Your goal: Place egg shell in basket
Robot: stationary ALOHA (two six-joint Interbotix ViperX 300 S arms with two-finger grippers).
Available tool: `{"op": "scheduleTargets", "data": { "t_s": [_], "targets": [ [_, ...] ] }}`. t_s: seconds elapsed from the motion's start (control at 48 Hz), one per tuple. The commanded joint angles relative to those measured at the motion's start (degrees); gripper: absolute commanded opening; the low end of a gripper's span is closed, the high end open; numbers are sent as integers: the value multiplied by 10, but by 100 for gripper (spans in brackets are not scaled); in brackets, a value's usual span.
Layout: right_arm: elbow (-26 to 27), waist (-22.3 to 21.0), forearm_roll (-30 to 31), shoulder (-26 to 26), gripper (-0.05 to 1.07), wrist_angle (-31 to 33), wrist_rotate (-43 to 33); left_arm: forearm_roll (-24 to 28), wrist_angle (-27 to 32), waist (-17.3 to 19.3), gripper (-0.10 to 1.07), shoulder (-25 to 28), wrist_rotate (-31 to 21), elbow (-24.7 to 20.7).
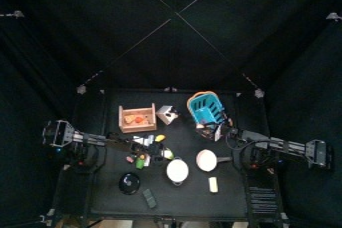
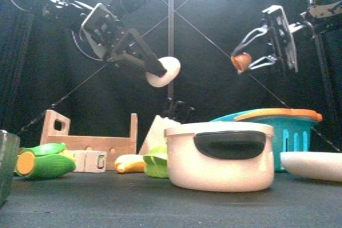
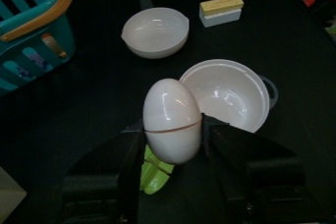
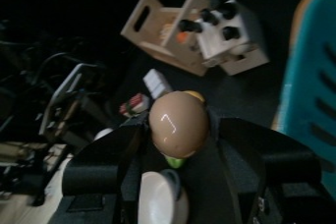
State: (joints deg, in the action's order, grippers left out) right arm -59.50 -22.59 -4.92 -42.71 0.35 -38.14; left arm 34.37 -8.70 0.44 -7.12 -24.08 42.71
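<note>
No text, label or number can be read anywhere.

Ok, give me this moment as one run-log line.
left gripper: shut on white egg shell | right gripper: holding brown egg piece | basket: not reached

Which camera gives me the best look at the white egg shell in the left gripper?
The left wrist view: the egg shell fills the middle, clamped between the left gripper jaws. The front view shows it small, held high. The top and right wrist views don't show it clearly.
</note>
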Motion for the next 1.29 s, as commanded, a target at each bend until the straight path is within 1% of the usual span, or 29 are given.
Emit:
{"op": "scheduleTargets", "data": {
  "t_s": [0.0,0.062,0.146,0.229,0.354,0.604,0.729,0.896,1.062,1.271],
  "targets": [
    [-5,-42,16,-9,66,30,1,1,-4,-1,67,-10,-1,-7],
    [-14,-64,22,-11,66,55,1,1,-4,-1,67,-10,-1,-8],
    [-23,-88,30,-10,66,72,1,1,-4,-1,67,-9,-1,-9],
    [-31,-105,35,-8,66,76,1,1,-4,-1,67,-8,-1,-9],
    [-38,-122,38,-11,71,76,1,1,-4,-1,67,-5,0,-9],
    [-45,-123,38,-11,90,76,1,1,-4,-1,67,-5,0,-11],
    [-48,-124,44,-11,97,72,1,1,-4,-1,67,-5,0,-11],
    [-52,-124,47,-11,98,71,1,1,-4,0,67,-5,0,-10],
    [-55,-114,47,-9,98,71,1,0,-4,-1,67,-4,-1,-9],
    [-45,-105,47,-9,98,71,1,1,-4,-1,67,-4,0,-10]
  ]
}}
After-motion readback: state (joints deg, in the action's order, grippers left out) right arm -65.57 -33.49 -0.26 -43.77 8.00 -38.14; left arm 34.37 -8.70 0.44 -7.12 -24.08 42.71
